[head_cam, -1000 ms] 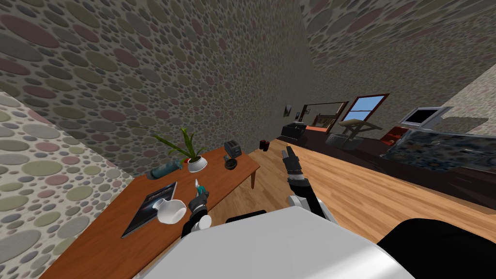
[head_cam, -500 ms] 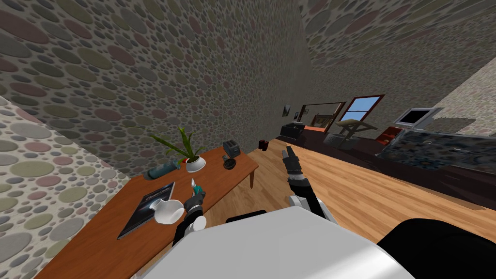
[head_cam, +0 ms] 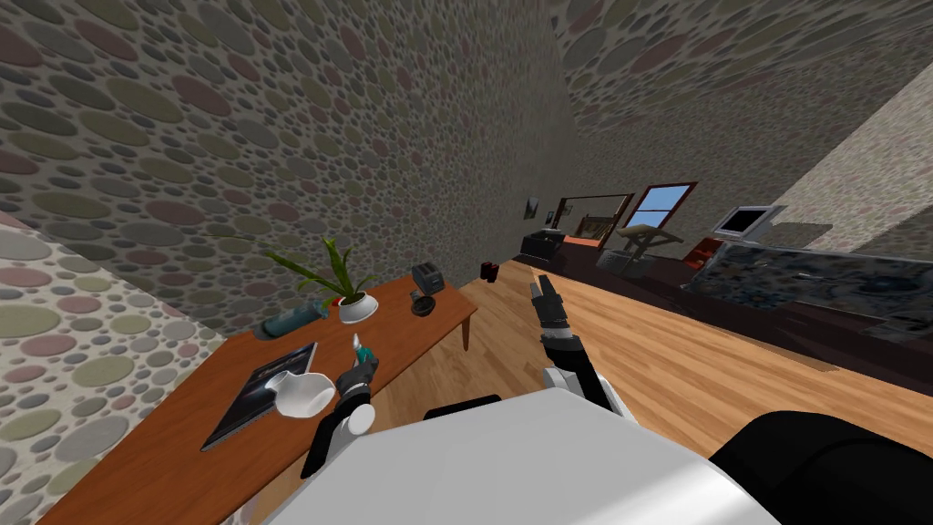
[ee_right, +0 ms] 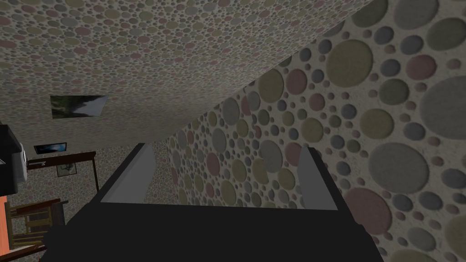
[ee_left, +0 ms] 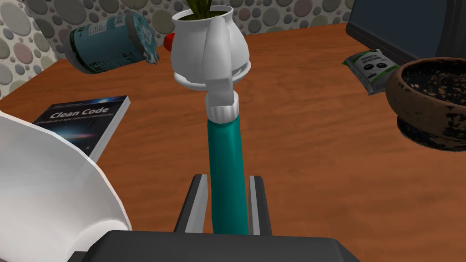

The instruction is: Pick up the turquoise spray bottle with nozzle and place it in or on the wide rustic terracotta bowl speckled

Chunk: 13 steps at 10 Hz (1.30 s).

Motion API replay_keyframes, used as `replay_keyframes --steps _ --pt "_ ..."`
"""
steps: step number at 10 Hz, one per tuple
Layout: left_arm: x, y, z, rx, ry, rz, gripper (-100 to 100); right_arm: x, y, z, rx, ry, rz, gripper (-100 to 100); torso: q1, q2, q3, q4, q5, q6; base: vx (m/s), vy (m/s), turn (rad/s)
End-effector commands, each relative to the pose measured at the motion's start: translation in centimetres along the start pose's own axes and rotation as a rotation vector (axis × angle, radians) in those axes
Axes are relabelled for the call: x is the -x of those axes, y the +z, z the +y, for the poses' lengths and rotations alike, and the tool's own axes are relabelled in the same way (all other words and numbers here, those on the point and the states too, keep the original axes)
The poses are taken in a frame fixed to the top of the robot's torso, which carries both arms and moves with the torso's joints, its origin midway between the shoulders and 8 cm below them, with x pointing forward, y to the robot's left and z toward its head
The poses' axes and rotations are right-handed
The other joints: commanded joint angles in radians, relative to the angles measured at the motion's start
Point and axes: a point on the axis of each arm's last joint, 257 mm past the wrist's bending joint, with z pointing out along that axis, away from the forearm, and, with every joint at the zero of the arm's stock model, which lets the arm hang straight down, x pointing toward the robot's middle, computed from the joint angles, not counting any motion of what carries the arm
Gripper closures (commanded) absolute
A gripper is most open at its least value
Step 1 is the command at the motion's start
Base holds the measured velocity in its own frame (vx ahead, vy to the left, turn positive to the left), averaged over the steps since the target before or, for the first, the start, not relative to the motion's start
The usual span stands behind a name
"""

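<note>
Clamping the turquoise spray bottle [ee_left: 226, 159] low on its body, the left gripper [ee_left: 227, 200] presses its 2 fingers [ee_left: 196, 204] against the bottle's sides over the wooden table [ee_left: 318, 159]. The bottle runs out along the fingers, with its white nozzle head at the far end. The dark brown speckled bowl [ee_left: 432, 109] sits on the table well apart from the bottle, near a small packet [ee_left: 371, 68]. A white vase [ee_left: 45, 182] stands just beside the gripper, next to a book [ee_left: 82, 120]. The right gripper [ee_right: 225, 175] hangs over the floor [head_cam: 683, 365], fingers spread wide and holding nothing.
</note>
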Motion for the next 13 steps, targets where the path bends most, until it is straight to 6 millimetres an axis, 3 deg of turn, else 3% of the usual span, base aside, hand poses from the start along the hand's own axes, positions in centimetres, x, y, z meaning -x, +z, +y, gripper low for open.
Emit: replay_keyframes --steps 1,5,8,13 --pt "-0.1 0.8 -0.5 0.010 -0.013 -0.017 100 0.0 0.0 0.0 0.000 0.000 0.000 0 0.000 0.000 0.000 0.000 0.000 0.000 -0.086 -0.137 -0.099" --pt "0.1 1.5 -0.1 0.029 -0.067 -0.055 100 0.0 0.0 0.0 0.000 0.000 0.000 0 -0.004 0.002 0.001 0.000 0.000 0.001 -0.100 -0.158 -0.076" --pt "0.6 1.8 0.9 0.045 -0.127 -0.088 100 0.0 0.0 0.0 0.000 0.000 0.000 0 -0.004 -0.004 -0.002 0.000 0.001 0.002 -0.008 -0.161 -0.046" --pt "-0.9 3.7 1.1 0.045 -0.175 -0.086 100 0.0 0.0 0.0 -0.001 0.000 0.000 0 0.003 -0.021 -0.011 -0.003 0.002 0.001 0.175 -0.131 0.049"
